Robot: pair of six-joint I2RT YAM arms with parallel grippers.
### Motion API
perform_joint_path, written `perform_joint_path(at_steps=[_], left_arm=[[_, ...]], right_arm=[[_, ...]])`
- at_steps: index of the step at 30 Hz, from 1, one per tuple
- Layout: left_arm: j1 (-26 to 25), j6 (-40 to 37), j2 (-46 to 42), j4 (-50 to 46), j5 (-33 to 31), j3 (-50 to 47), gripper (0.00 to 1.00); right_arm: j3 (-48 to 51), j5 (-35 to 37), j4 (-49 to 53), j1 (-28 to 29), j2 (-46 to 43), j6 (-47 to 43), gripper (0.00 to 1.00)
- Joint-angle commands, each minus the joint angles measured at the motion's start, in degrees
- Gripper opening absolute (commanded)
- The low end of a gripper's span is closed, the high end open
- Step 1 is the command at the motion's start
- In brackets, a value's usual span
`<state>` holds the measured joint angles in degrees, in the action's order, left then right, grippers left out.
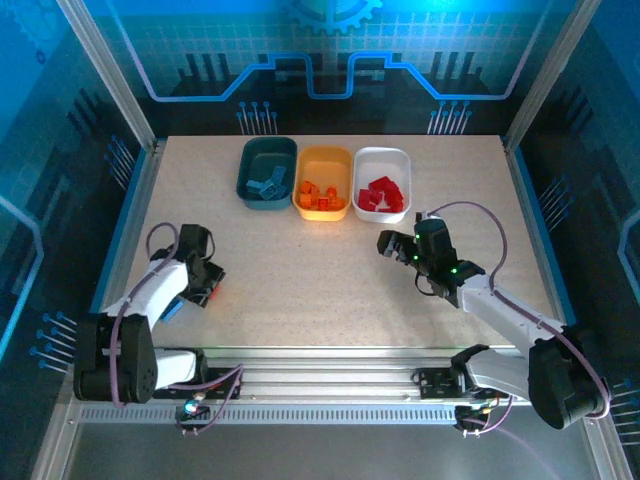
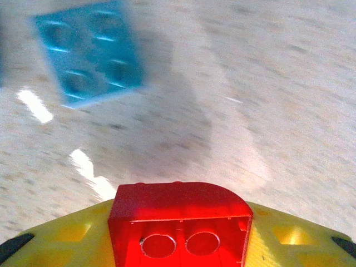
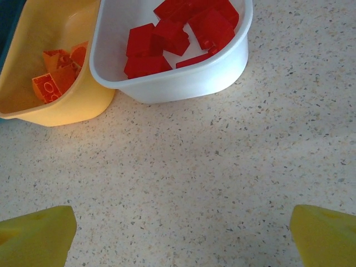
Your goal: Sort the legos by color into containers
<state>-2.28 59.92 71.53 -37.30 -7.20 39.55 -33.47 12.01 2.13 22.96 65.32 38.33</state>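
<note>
Left wrist: small red plastic brick (image 2: 181, 222) clamped in left gripper (image 2: 178, 250); square blue plastic brick (image 2: 89, 53) on table (image 2: 261, 83) beyond. Right wrist: right gripper (image 3: 183, 233) gapes empty. Top: shallow white plastic tray (image 1: 383, 150) far right; lift red clear of rim.

Speckled beige table (image 3: 194, 167), red brick (image 2: 181, 222), blue brick (image 2: 89, 53), teal tray (image 1: 244, 183), yellow-orange tray (image 3: 72, 108), white tray (image 3: 183, 83).
</note>
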Motion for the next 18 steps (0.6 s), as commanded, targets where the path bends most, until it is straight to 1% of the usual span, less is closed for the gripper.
perform_joint_path(at_steps=[1, 4, 6, 9, 11, 14, 16, 18], left_arm=[[-7.79, 0.73, 0.32, 0.75, -2.27, 8.00, 0.49], [-14.10, 0.53, 5.70, 1.43, -2.13, 16.57, 0.48], [-18.34, -0.17, 10.53, 4.29, -1.32, 22.33, 0.48], [-23.75, -3.19, 21.68, 6.24, 0.80, 35.41, 0.47], [-26.55, -5.95, 30.24, 8.72, 4.46, 45.07, 0.47], [-28.83, -9.05, 41.05, 12.75, 9.39, 57.37, 0.44], [-29.43, -10.10, 46.22, 16.10, 11.67, 63.04, 0.44], [-29.39, -10.62, 51.72, 16.32, 13.32, 69.48, 0.45]], right_arm=[[-0.64, 2.05, 0.51, -0.08, -1.68, -0.45, 1.00], [-0.18, 1.92, 0.33, -0.85, -2.12, -0.01, 1.00], [0.03, 1.92, 0.42, -1.33, -2.21, 0.32, 1.00], [0.14, 3.25, 2.09, -2.63, -2.01, 1.95, 1.00], [1.11, 2.66, 2.16, -4.77, -2.17, 3.83, 1.00], [3.06, 0.40, 0.67, -7.83, -3.03, 5.62, 1.00], [3.55, 0.01, 0.11, -8.28, -3.85, 5.55, 1.00], [3.59, 0.43, 0.24, -8.28, -4.30, 5.36, 1.00]])
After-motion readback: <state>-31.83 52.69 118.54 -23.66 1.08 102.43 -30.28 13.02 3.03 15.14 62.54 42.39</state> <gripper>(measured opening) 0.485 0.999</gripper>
